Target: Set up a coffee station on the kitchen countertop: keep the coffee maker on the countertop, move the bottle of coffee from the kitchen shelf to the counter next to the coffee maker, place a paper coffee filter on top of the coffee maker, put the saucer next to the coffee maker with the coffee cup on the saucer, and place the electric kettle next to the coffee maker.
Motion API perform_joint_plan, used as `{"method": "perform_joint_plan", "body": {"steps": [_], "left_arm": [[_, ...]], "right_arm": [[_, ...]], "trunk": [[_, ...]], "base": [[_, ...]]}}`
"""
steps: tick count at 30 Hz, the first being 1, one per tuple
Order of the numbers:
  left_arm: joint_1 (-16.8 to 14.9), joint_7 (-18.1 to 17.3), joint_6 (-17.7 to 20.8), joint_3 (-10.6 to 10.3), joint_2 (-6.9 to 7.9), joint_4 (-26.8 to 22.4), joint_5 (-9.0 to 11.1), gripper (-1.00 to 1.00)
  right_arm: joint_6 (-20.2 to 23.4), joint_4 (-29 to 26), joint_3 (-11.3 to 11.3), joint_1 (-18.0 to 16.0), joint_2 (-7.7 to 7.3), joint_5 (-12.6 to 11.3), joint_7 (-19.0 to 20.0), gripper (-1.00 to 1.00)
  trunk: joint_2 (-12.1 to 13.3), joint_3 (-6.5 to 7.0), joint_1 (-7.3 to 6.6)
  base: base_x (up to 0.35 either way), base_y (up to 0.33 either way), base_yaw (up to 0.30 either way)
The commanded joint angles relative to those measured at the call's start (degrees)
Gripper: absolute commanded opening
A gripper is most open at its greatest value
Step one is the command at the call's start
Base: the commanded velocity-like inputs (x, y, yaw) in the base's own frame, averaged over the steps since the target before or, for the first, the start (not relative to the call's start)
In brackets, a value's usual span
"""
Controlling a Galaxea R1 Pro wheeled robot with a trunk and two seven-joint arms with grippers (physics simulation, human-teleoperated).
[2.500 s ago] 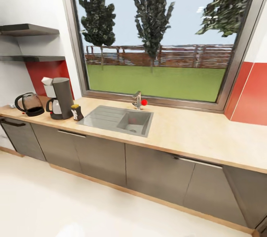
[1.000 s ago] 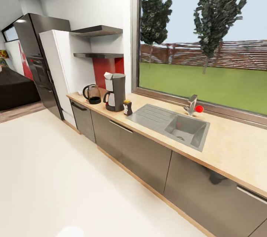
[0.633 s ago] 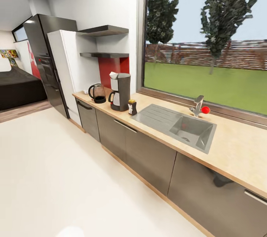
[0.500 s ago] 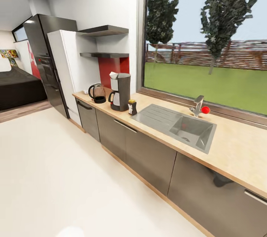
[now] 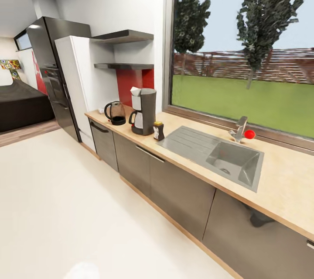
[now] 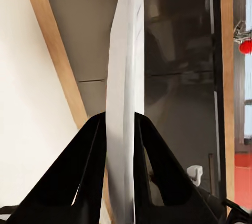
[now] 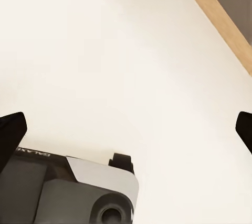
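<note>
Right wrist view: base (image 7: 63,192) reads "GALAXEA" (partly cropped).

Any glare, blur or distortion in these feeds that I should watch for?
Head view: wide-angle stretch, the countertop slants; the coffee maker is sharp, the cabinet fronts glossy. Left wrist view: the saucer edge-on and soft. Right wrist view: washed-out pale floor.

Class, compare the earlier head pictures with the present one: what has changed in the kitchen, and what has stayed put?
Only the camera moved: it swung left, then crept on, bringing the tall dark fridge into view. Nothing on the light beige countertop shifted: the rounded dark glass kettle, the tall black coffee maker with the white paper filter on top, and the small yellow-lidded coffee bottle stand as before.
</note>
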Motion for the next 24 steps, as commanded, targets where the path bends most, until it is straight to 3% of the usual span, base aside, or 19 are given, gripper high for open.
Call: {"method": "perform_joint_plan", "body": {"steps": [1,5,12,16,19,20,24], "left_arm": [[-0.1,-0.1,0.5,0.1,0.03,-0.1,0.2,-1.00],[-1.7,-0.1,1.8,1.2,0.99,-1.3,0.7,-1.00],[-12.2,2.1,12.8,1.7,2.19,-3.5,0.8,-1.00],[-19.8,7.5,15.6,1.8,2.25,-3.6,0.8,-1.00],[-26.8,13.6,18.9,1.8,2.08,-3.7,0.9,-1.00],[-30.3,17.5,20.3,1.8,1.82,-3.7,1.0,-1.00],[-37.6,26.2,21.2,2.0,0.92,-3.7,1.3,-1.00]], "right_arm": [[-0.2,0.1,0.3,-0.1,0.01,-0.1,-0.1,1.00],[-0.2,0.1,0.3,-0.1,0.01,-0.1,-0.1,1.00],[-0.1,0.2,0.2,0.2,-0.07,-0.1,-0.1,1.00],[-0.2,0.1,0.3,0.9,-0.06,-0.1,-0.1,1.00],[-0.2,0.1,0.3,1.2,-0.05,-0.1,-0.1,1.00],[-0.2,0.1,0.3,1.4,-0.04,-0.1,-0.1,1.00],[-0.3,0.0,0.3,1.5,0.08,-0.3,-0.1,1.00]], "trunk": [[-0.1,-0.11,0.04],[-0.1,-0.07,0.04],[-0.1,-0.06,0.04],[-0.1,-0.06,0.04],[-0.1,-0.06,0.04],[-0.1,-0.06,0.04],[-0.1,-0.06,0.04]], "base": [[0.035,0.007,0.000],[0.014,0.003,0.000],[0.002,0.000,0.000],[0.000,0.000,0.000],[0.000,0.000,0.000],[0.000,0.000,0.000],[0.000,0.000,0.000]]}}
